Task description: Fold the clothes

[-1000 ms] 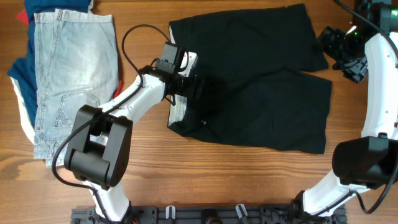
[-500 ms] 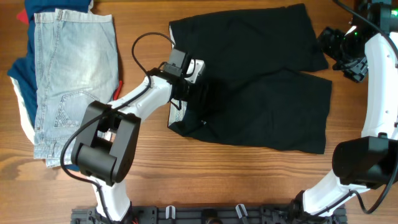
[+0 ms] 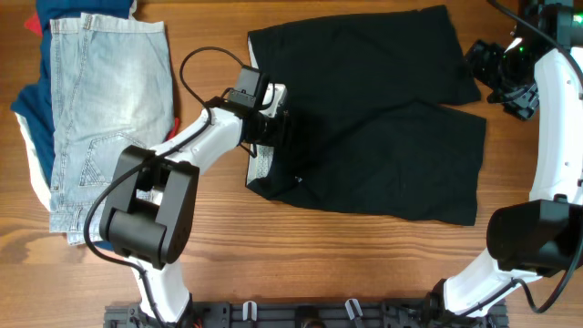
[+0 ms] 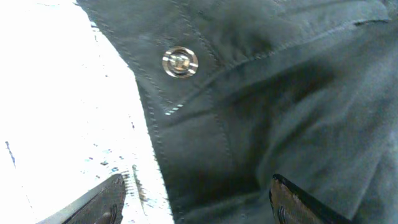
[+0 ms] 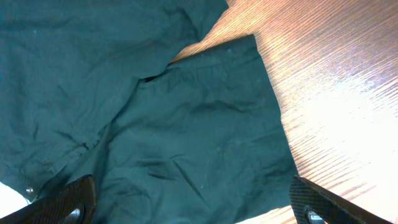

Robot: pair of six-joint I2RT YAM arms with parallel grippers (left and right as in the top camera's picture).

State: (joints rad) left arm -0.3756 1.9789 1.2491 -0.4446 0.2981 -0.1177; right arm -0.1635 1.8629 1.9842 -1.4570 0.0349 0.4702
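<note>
The black shorts [image 3: 383, 118] lie spread flat on the wooden table, waistband to the left, legs to the right. Their white speckled lining [image 3: 263, 162] shows at the waistband. My left gripper [image 3: 284, 128] is low over the waistband, open, its fingers either side of the fabric edge [image 4: 199, 199]; a metal snap button [image 4: 180, 62] shows close by. My right gripper [image 3: 499, 77] hovers open above the table just right of the upper leg hem. The right wrist view looks down on the black shorts [image 5: 155, 106] between its open fingers [image 5: 193, 205].
Light-blue denim shorts [image 3: 105, 100] lie on navy, red and white garments [image 3: 32, 118] at the far left. Bare wood table [image 3: 346, 255] runs along the front and at the far right [image 5: 348, 81].
My left gripper shifted right over the waistband half a second ago and has come back left. The right arm and the shorts have not moved.
</note>
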